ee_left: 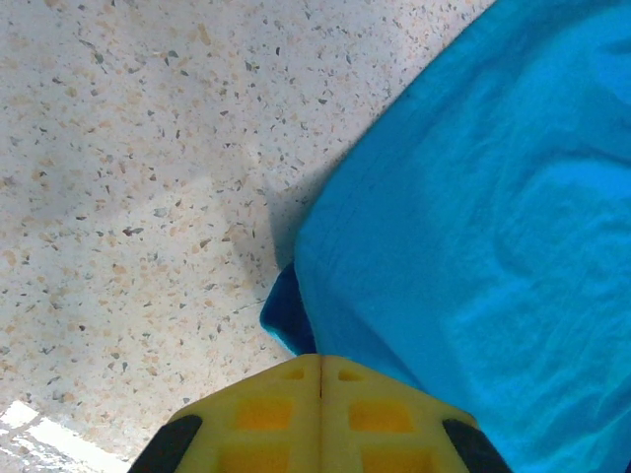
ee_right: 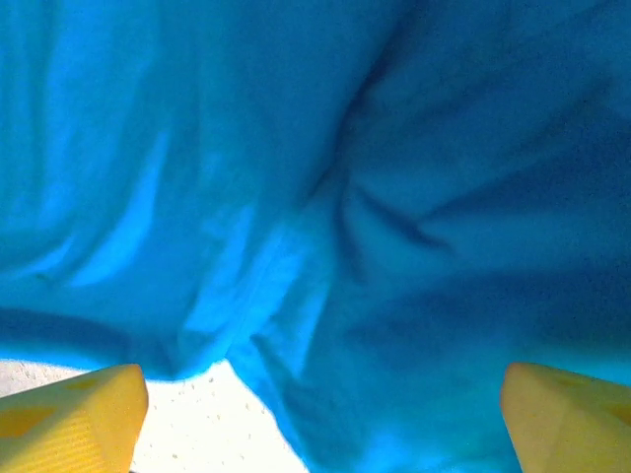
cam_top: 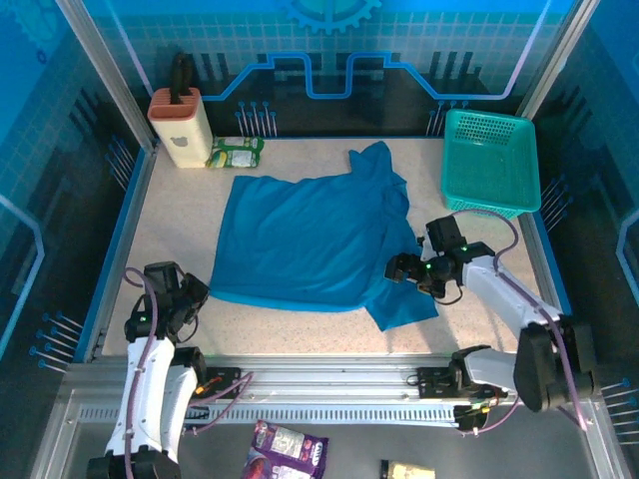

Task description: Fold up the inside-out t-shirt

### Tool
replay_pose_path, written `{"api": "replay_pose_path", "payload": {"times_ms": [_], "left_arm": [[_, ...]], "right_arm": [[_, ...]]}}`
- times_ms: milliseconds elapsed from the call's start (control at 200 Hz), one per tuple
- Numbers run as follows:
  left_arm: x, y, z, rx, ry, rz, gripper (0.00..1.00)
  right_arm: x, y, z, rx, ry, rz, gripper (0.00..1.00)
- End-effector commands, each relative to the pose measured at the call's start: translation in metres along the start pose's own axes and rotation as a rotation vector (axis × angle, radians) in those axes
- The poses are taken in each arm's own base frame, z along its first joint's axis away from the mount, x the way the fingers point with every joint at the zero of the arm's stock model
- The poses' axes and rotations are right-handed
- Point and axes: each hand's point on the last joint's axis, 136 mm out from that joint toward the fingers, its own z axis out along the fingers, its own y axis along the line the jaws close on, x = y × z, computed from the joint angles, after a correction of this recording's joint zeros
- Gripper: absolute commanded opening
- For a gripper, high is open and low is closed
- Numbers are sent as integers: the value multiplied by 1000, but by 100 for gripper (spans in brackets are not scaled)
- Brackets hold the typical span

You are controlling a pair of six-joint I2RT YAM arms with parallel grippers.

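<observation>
Lying spread, t-shirt [cam_top: 310, 239] leaves table [cam_top: 180, 235] bare leftward.

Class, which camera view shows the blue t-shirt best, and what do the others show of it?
The top external view: the t-shirt lies there with nearly its whole outline visible. The left wrist view catches one edge on the table; the right wrist view, a close patch of creased cloth.

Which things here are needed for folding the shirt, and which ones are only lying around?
For the job: blue t-shirt.
Lying about: teal mesh basket, beige holder, green packet, purple packet.
</observation>
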Motion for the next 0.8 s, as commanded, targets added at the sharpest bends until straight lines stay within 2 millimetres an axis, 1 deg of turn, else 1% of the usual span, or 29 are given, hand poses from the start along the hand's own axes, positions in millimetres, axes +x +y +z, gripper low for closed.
{"api": "replay_pose_path", "payload": {"times_ms": [0,55,105,190,290,385,460,505,625,695,725,750,795], "left_arm": [[-3,1,2,9,-23,-23,0],[-3,1,1,11,-23,-24,0],[-3,2,1,12,-25,-26,0],[-2,2,2,19,-25,-25,0],[1,4,6,23,-15,-34,0],[4,4,10,34,-2,-47,0],[6,5,13,36,6,-51,0],[7,4,15,37,12,-51,0],[6,-2,15,53,24,-39,0],[3,-6,12,63,20,-32,8],[2,-8,10,64,20,-30,14],[1,-10,8,70,17,-26,22],[-1,-15,4,78,16,-18,27]], "right_arm": [[-5,-3,19,-69,18,55,93],[0,-21,24,-8,33,122,93],[8,-40,27,62,47,187,93],[25,-70,23,165,48,303,94],[45,-94,11,253,-3,444,97],[65,-108,1,306,-30,583,97],[71,-104,-5,285,-47,635,96],[68,-100,-11,266,-67,652,95],[39,-79,-31,203,-141,591,93],[18,-65,-41,179,-172,512,92],[8,-58,-44,165,-181,460,91],[0,-53,-45,156,-187,421,91],[-14,-45,-45,141,-195,353,91]]}}
